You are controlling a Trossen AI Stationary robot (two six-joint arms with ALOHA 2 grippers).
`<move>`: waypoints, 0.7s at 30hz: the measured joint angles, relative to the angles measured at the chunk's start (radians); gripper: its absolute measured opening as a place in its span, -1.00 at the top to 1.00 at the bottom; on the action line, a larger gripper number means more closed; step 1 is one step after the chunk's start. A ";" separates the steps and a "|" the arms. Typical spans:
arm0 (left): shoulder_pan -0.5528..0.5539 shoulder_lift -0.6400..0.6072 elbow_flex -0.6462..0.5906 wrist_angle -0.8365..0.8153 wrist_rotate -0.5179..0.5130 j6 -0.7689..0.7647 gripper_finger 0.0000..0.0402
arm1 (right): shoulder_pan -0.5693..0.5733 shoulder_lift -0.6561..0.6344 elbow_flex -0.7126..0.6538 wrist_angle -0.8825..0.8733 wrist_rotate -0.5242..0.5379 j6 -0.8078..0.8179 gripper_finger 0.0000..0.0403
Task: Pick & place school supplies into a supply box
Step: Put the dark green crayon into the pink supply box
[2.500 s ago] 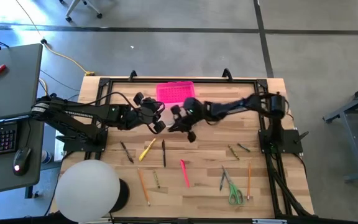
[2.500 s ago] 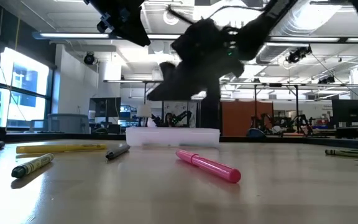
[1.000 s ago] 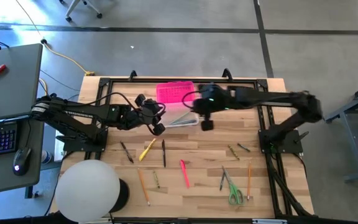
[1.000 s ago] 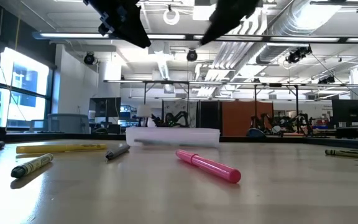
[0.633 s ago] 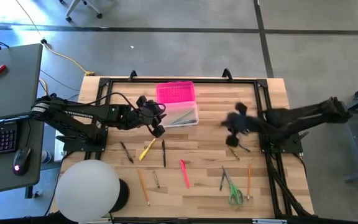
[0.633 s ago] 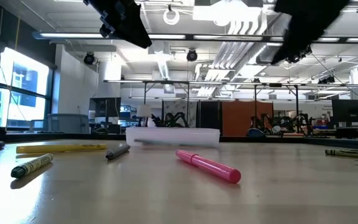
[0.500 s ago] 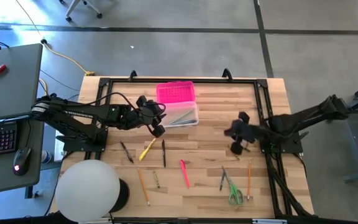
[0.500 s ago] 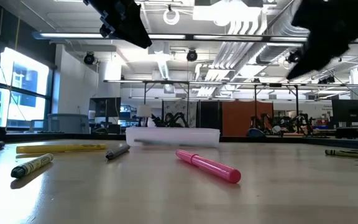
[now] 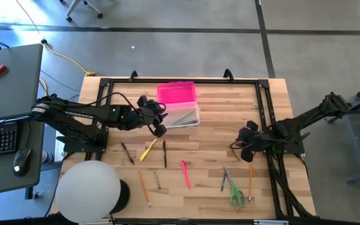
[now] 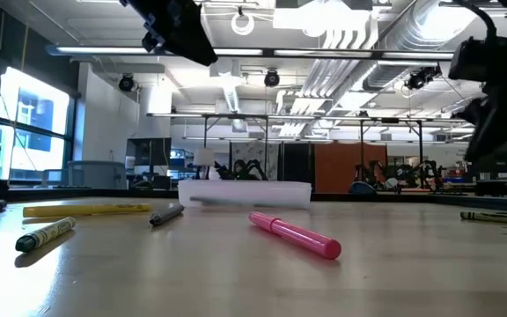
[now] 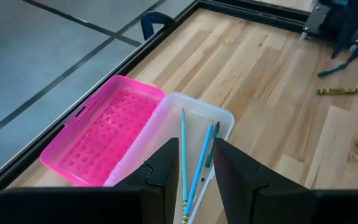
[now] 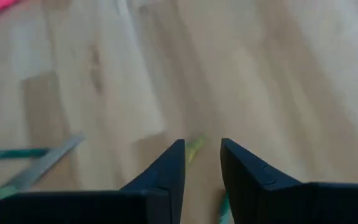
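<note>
Hovering, fingers parted: right hand over a green crayon, blocked from overhead.

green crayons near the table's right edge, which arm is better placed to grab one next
Probably the right. The right gripper hangs open just above the green crayons, one showing between its fingers in its wrist view. The left gripper hovers by the supply box, far across the table.

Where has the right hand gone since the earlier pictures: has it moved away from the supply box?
Yes. The right hand has swung from above the supply box across to the table's right side, now low over the crayons beside the right frame rail.
</note>
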 joint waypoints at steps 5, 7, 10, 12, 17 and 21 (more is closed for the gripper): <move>0.000 0.003 0.000 0.018 -0.001 0.000 0.35 | 0.026 0.046 0.000 -0.131 -0.154 0.239 0.59; 0.000 0.003 0.000 0.032 -0.001 0.000 0.35 | 0.034 0.070 0.000 -0.195 -0.216 0.315 0.59; 0.000 0.003 0.000 0.035 -0.001 0.000 0.35 | 0.036 0.100 -0.002 -0.220 -0.229 0.321 0.59; 0.000 0.003 0.000 0.035 -0.009 0.000 0.35 | 0.031 0.120 -0.002 -0.213 -0.191 0.322 0.59; 0.000 0.003 0.000 0.034 -0.012 0.000 0.35 | 0.011 0.170 -0.002 -0.213 -0.155 0.324 0.59; 0.000 0.003 0.000 0.033 -0.012 0.000 0.35 | -0.001 0.242 -0.002 -0.203 -0.154 0.323 0.59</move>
